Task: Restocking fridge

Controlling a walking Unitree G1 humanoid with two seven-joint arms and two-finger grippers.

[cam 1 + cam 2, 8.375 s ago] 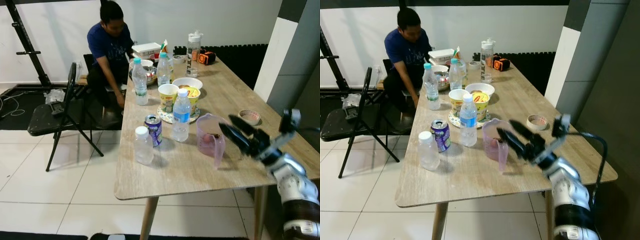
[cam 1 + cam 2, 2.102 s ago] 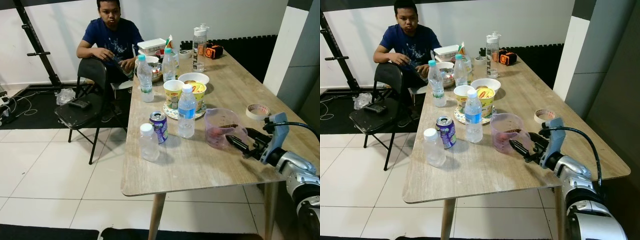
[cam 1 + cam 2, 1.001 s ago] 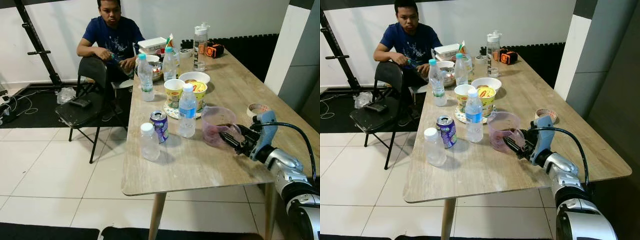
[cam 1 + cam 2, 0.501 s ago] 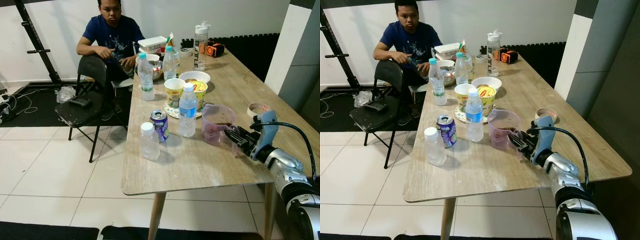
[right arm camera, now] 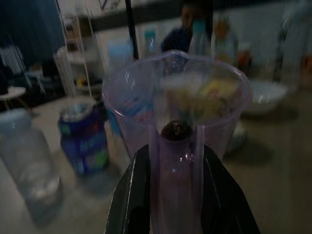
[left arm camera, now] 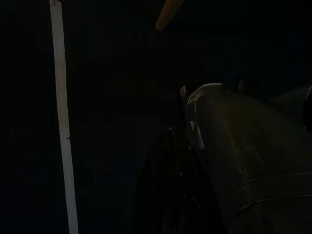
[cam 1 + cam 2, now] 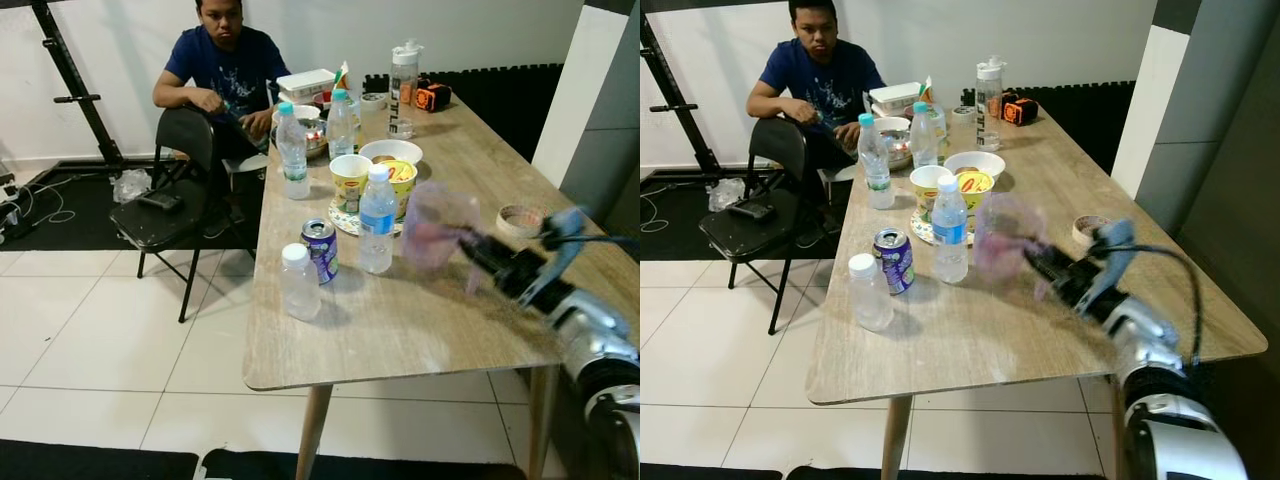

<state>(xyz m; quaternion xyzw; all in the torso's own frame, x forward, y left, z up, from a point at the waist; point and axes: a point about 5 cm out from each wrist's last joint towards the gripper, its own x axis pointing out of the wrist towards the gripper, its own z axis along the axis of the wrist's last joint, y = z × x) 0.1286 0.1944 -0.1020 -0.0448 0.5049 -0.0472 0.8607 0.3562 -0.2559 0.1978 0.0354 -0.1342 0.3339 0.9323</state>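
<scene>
A translucent pink pitcher (image 7: 435,228) with a dark bit inside hangs blurred just above the wooden table (image 7: 400,320), right of the blue-capped water bottle (image 7: 376,220). My right gripper (image 7: 472,252) is shut on its handle (image 5: 175,185), one black finger (image 5: 136,195) on each side. A purple drink can (image 7: 320,250) and a white-capped clear bottle (image 7: 298,283) stand left of the water bottle. The left wrist view is very dark, with a pale vertical strip (image 6: 61,117) and a rounded dark shape (image 6: 234,146).
Two noodle cups (image 7: 348,183) on a plate, a white bowl (image 7: 390,152), more bottles (image 7: 291,150) and a tall shaker (image 7: 402,88) stand farther back. A tape roll (image 7: 521,220) lies at the right edge. A person (image 7: 232,70) sits behind a black folding chair (image 7: 170,190).
The right gripper reached the pitcher's handle, shut on it and has now raised the pitcher off the table. The person keeps sitting at the far end.
</scene>
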